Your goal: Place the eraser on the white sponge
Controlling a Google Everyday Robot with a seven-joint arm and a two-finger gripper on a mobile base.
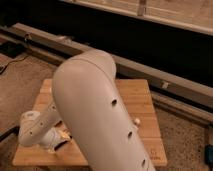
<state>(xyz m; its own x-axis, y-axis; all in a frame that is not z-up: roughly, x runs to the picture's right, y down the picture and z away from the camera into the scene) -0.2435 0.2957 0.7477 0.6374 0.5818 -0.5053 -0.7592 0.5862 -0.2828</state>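
Observation:
My large white arm (100, 110) reaches across the wooden table (142, 95) and covers most of it. Its wrist bends down at the lower left, where the gripper (56, 139) sits low over the table's front left part. A small pale and orange patch (64, 133) shows right beside the gripper, and I cannot tell what it is. The eraser and the white sponge are hidden behind the arm or out of view.
A small white object (136, 121) lies on the table to the right of the arm. A long grey rail (165, 75) runs along the floor behind the table, with a dark wall beyond it. Rough carpet (25, 75) surrounds the table.

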